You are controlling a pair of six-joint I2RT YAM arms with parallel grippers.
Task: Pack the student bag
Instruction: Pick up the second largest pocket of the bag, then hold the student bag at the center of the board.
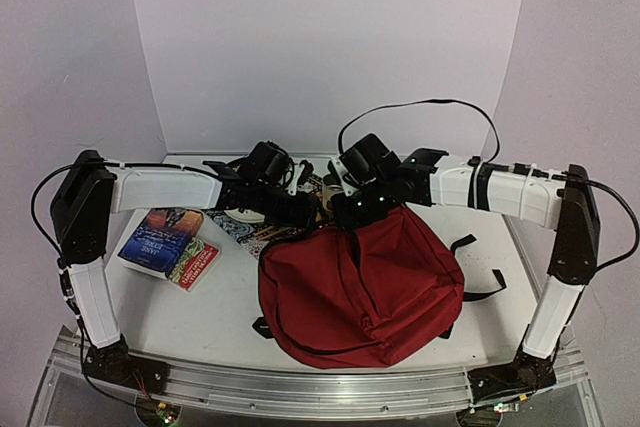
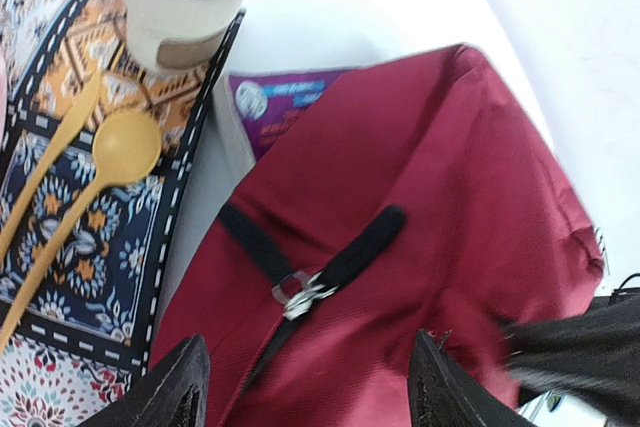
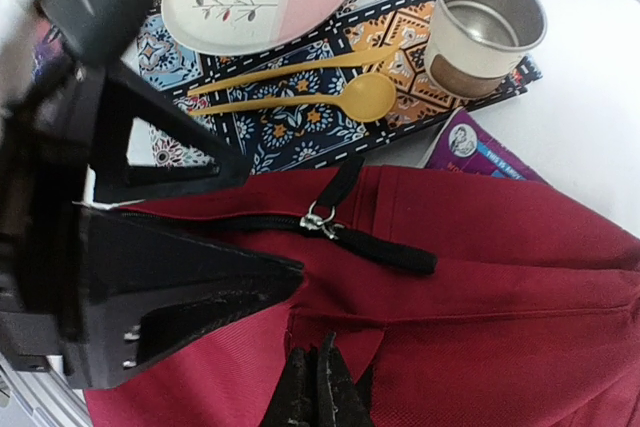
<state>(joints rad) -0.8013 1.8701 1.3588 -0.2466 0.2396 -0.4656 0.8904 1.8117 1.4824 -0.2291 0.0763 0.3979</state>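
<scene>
My left gripper point(image 2: 312, 392) hangs wide open and empty over the student bag point(image 2: 450, 177). The zipper pull point(image 2: 300, 292) lies just ahead, between my fingers, its track running back toward me. My right gripper point(image 3: 314, 387) sits farther off, apparently pinching bag fabric.

Matt woven cloth student bag point(image 1: 360, 282)

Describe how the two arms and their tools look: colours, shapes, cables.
The left arm and the right arm have white, boxy links, black joints and black bases. A thin black cable loops above the right arm, whose forearm wears black bands. Small green lights glow near its base. The left tool is black, with wedge-shaped fingers; the right tool is black too.
</scene>
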